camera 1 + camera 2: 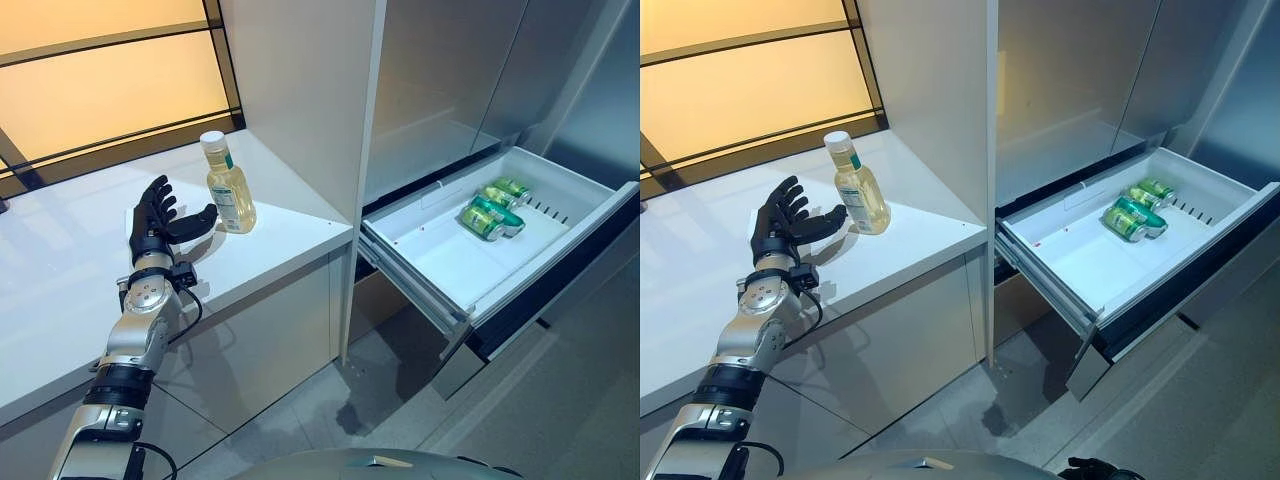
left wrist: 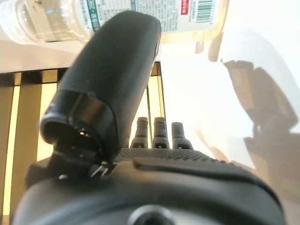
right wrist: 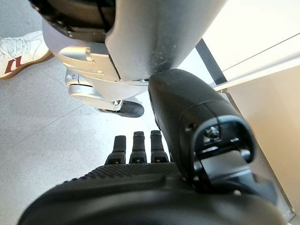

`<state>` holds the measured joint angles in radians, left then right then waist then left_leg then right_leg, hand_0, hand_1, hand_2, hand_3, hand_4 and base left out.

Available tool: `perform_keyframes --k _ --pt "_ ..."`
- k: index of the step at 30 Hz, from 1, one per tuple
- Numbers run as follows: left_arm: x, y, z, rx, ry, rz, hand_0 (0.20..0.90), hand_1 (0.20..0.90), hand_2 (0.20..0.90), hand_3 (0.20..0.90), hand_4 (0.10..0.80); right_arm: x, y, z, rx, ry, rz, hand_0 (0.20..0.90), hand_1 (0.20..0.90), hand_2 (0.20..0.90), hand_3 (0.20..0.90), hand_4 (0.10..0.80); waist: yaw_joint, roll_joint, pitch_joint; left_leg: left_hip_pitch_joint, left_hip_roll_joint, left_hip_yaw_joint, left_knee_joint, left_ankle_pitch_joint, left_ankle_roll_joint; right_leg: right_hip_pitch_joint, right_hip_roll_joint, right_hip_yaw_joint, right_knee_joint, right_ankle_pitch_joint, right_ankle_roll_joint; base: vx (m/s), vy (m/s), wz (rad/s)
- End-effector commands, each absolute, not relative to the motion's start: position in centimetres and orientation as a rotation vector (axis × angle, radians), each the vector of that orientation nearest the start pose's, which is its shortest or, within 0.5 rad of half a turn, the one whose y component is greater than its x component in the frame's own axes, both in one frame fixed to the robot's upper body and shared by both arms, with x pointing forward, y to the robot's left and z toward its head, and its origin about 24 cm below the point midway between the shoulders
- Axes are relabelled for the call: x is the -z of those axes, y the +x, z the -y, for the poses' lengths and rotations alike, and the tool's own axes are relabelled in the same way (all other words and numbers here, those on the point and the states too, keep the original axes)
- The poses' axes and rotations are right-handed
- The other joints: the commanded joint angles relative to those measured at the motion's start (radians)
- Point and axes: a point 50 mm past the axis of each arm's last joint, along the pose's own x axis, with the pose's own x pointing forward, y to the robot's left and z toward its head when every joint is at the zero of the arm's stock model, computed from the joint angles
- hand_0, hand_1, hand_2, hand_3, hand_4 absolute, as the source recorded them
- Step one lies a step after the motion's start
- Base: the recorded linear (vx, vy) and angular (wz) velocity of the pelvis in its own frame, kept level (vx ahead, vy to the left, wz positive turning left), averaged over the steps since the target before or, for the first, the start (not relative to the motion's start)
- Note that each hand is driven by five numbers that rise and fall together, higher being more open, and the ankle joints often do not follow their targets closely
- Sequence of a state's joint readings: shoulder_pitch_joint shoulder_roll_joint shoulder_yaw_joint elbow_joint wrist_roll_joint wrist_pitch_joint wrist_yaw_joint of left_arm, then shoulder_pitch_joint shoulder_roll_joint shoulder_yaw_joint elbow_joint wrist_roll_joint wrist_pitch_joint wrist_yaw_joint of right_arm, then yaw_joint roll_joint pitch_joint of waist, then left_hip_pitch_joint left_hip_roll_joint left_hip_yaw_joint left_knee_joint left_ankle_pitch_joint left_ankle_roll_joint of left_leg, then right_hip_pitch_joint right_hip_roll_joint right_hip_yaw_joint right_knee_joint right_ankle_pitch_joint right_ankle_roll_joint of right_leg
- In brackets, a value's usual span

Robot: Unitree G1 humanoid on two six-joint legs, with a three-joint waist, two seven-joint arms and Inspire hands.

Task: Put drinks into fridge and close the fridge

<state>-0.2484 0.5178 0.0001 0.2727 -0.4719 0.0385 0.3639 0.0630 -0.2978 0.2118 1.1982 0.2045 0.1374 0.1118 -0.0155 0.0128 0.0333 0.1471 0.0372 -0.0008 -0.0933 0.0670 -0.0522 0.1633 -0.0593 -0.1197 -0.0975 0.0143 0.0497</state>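
A clear bottle of pale yellow drink (image 1: 228,185) with a white cap stands upright on the white counter (image 1: 60,260), close to the tall cabinet side. My left hand (image 1: 155,215) is open just left of the bottle, thumb stretched toward its base; I cannot tell if it touches. The left wrist view shows the bottle (image 2: 187,18) just past the thumb (image 2: 112,70). At the right, the fridge drawer (image 1: 440,265) is pulled out, white inside, with green cans (image 1: 492,212) lying at its back. My right hand (image 3: 154,154) shows in its own wrist view and at the bottom edge of the right eye view, low over the floor, fingers straight.
A tall grey cabinet panel (image 1: 300,90) stands between the counter and the fridge. Steel fridge doors (image 1: 450,70) rise above the drawer. A dark-framed window (image 1: 100,80) runs behind the counter. A person's white shoe (image 3: 21,49) is on the grey floor.
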Motion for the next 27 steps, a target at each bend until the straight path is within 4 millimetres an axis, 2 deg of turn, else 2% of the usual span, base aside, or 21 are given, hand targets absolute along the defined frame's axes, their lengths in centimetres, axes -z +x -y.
perform_keyframes --k 1,12,19,27 --pt "-17.2 33.3 -26.4 -0.371 0.054 0.327 0.900 0.900 0.900 0.900 0.800 16.8 6.6 22.4 -0.055 -0.126 -1.403 0.900 0.900 0.900 0.900 0.800 -0.015 -0.002 -0.010 0.009 -0.067 -0.041 0.006 -0.110 0.051 -0.011 0.031 0.030 0.035 -0.036 0.016 0.000 0.000 0.00" --pt "-16.9 33.7 -24.5 -0.217 -0.108 0.285 0.900 0.900 0.900 0.900 0.800 16.7 6.8 22.4 -0.053 -0.121 -1.401 0.900 0.900 0.900 0.900 0.800 -0.017 -0.001 -0.010 0.009 -0.068 -0.043 0.006 -0.111 0.053 -0.014 0.032 0.035 0.036 -0.036 0.016 0.006 -0.003 -0.03" --pt "-17.6 33.4 -24.6 -0.202 -0.105 0.309 0.900 0.900 0.900 0.900 0.800 16.7 6.9 22.5 -0.050 -0.118 -1.401 0.900 0.900 0.900 0.900 0.800 -0.010 -0.002 -0.008 0.006 -0.066 -0.042 0.006 -0.109 0.051 -0.014 0.031 0.029 0.035 -0.036 0.017 0.001 -0.001 -0.04" --pt "-18.0 32.9 -23.9 -0.117 -0.161 0.332 0.900 0.900 0.900 0.900 0.800 16.6 7.2 22.5 -0.045 -0.109 -1.394 0.900 0.900 0.900 0.900 0.800 -0.001 -0.004 -0.005 0.003 -0.068 -0.048 0.006 -0.107 0.052 -0.014 0.030 0.023 0.034 -0.035 0.016 0.000 0.000 0.00"
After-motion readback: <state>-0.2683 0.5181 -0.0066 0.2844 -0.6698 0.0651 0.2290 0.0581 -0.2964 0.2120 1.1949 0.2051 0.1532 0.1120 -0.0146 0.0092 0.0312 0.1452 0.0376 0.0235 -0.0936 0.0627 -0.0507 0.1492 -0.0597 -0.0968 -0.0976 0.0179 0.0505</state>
